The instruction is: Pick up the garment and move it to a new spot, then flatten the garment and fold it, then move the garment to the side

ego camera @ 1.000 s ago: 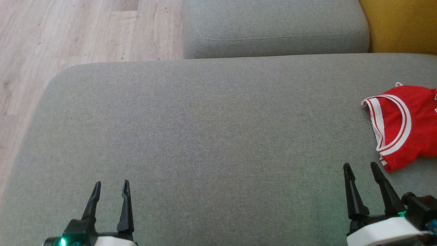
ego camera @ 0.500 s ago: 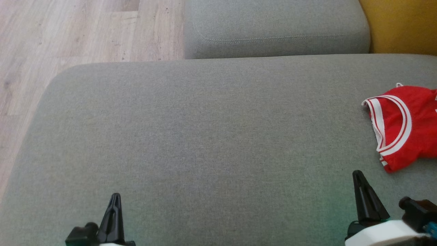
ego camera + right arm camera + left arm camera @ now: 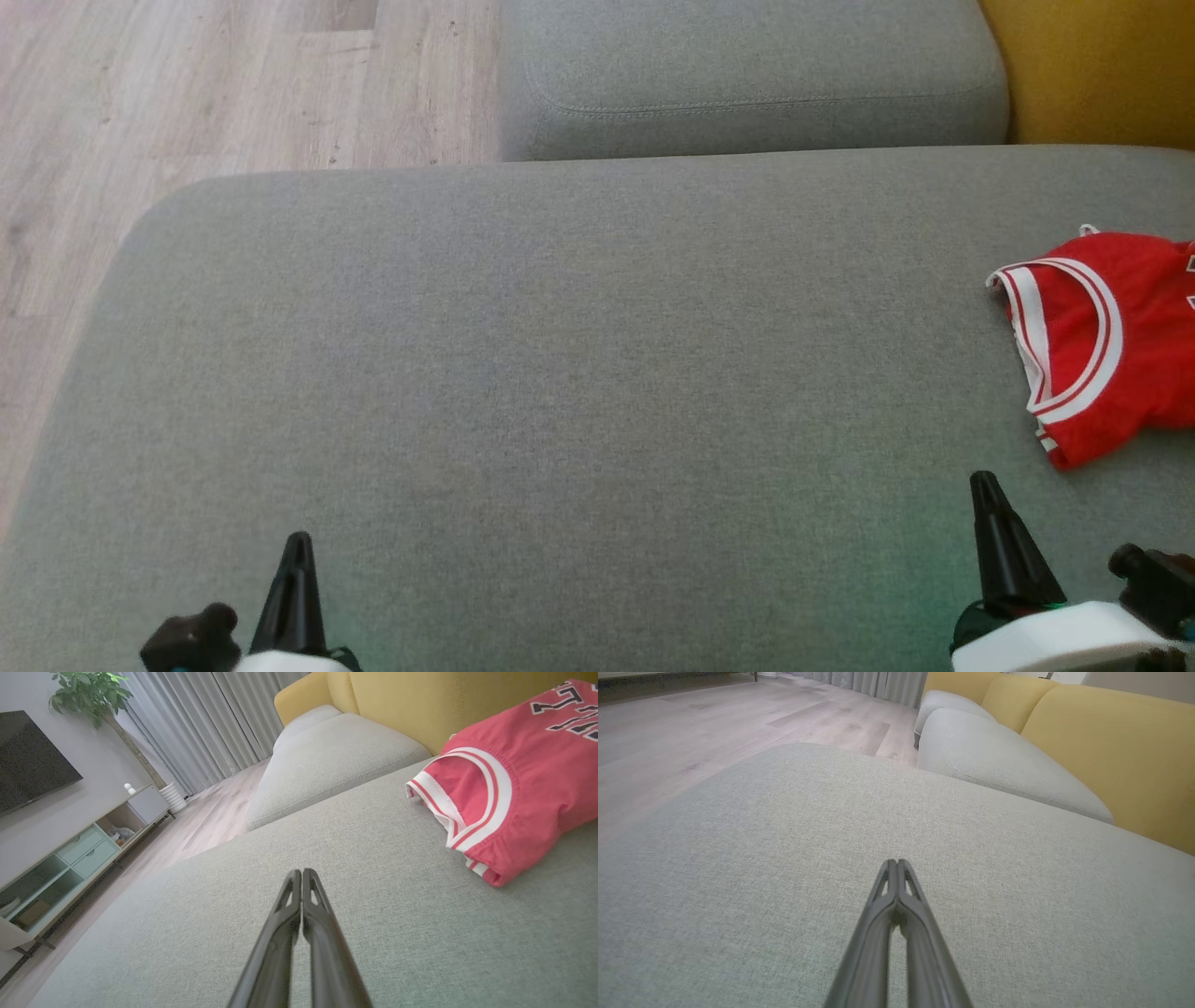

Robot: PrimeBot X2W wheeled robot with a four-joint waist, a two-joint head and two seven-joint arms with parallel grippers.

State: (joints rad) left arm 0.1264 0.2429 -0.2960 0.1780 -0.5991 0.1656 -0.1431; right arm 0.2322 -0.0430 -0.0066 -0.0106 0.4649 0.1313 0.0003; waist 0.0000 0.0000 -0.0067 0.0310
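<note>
Left gripper (image 3: pixel 297 541) low over the grey cushion (image 3: pixel 560 373), fingers pressed together, nothing between them. Right gripper (image 3: pixel 982 478), same story: fingers together tip to tip, empty, hovering over the cushion. The jersey (image 3: pixel 1116 345) lies on the cushion ahead of my right gripper and off to its right, clearly apart from it, running out of the head view's right edge. It is red with white-and-red striped trim, bunched, one trimmed opening facing me. From my right wrist, its far side sits near the yellow backrest (image 3: pixel 411 700). Containers now: across the wood floor (image 3: pixel 187 93) stands a cabinet (image 3: pixel 70 854) under the TV (image 3: pixel 28 770). Its open cubby (image 3: pixel 122 820) holds a small pale thing (image 3: pixel 120 834) I cannot make out. Next to it are two mint drawers (image 3: pixel 91 851), both pushed in. The glazed compartments (image 3: pixel 42 886) closer to me show a brownish shape (image 3: pixel 30 912) low inside, too blurred to name. A white figurine (image 3: pixel 128 787) stands on top. A ribbed white pot (image 3: pixel 173 797) at the cabinet's end holds the plant (image 3: pixel 88 690). Writing: dark, white-edged characters (image 3: pixel 567 707) across the jersey, cut by the frame, not readable to me.
</note>
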